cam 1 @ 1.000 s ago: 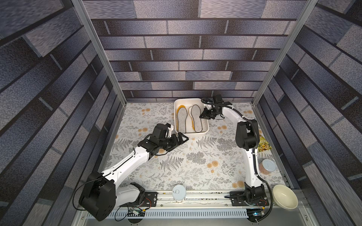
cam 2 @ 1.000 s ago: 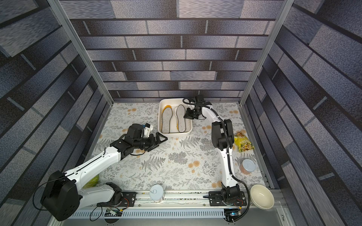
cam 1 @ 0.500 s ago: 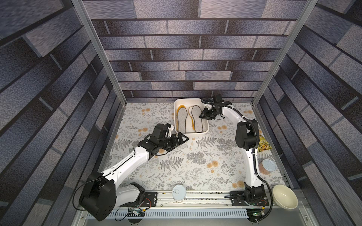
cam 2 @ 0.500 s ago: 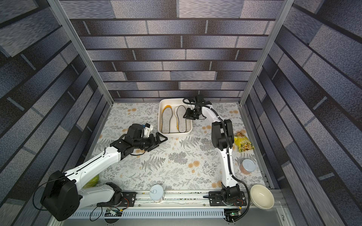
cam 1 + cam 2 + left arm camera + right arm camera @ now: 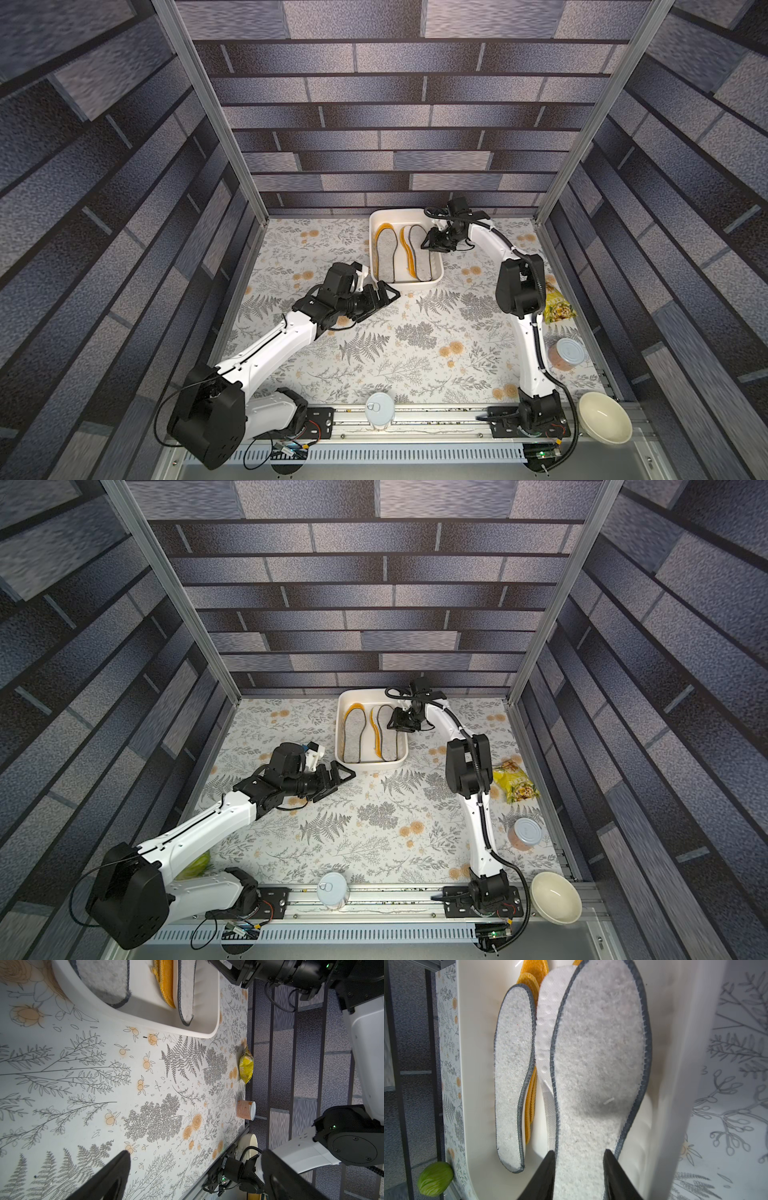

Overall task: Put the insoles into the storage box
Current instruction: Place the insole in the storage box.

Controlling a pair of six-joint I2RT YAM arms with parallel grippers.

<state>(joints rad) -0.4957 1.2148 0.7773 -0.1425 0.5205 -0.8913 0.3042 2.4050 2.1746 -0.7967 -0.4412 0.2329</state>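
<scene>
Hovering parted over grey insole: right gripper; left gripper agape.
Right wrist view shows white insole beneath, unclear from above.

Orange insoles mostly under grey insoles

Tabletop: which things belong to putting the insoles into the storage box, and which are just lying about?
Job:
- storage box
- grey felt insoles
- orange insoles
- white foam insole

Lying about:
- cream bowl
- yellow snack bag
- orange-labelled can
- can on the front rail
- green round thing
</scene>
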